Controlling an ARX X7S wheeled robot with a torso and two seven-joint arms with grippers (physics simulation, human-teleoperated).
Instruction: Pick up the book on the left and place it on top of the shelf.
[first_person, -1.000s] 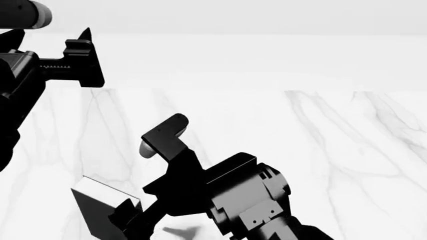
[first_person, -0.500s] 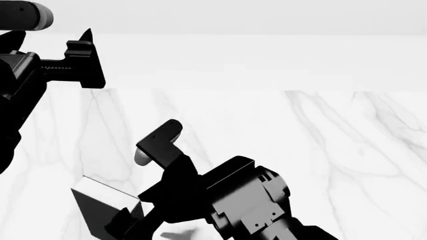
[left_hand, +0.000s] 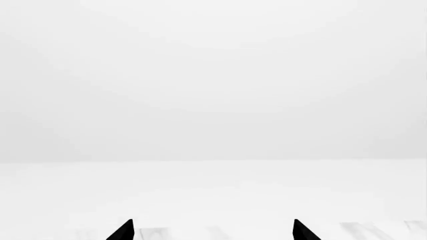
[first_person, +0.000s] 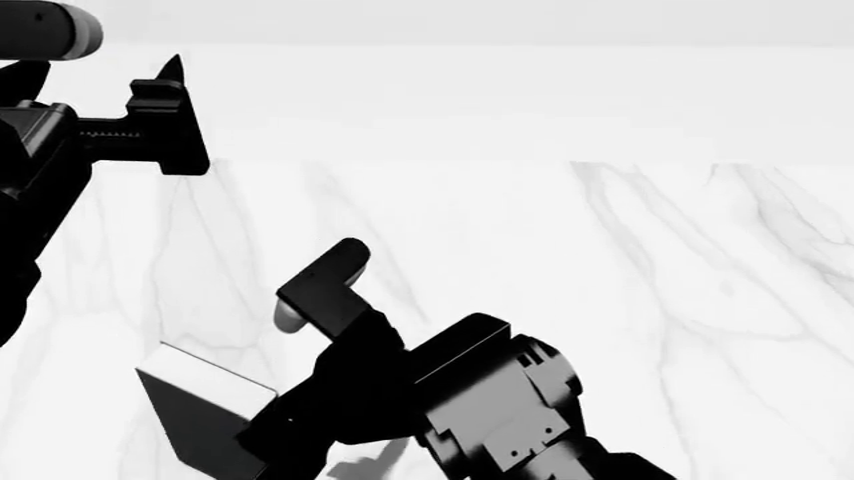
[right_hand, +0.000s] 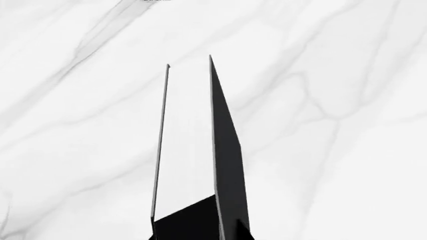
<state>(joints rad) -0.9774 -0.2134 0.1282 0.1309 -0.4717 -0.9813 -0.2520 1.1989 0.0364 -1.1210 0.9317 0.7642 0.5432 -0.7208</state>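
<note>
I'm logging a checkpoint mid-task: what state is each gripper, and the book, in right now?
left gripper: open, nothing between its fingers.
right gripper: shut on the book.
book: closed, held tilted in the right gripper, white page edges showing.

The book has black covers and white page edges; the floor is grey-veined white marble.
</note>
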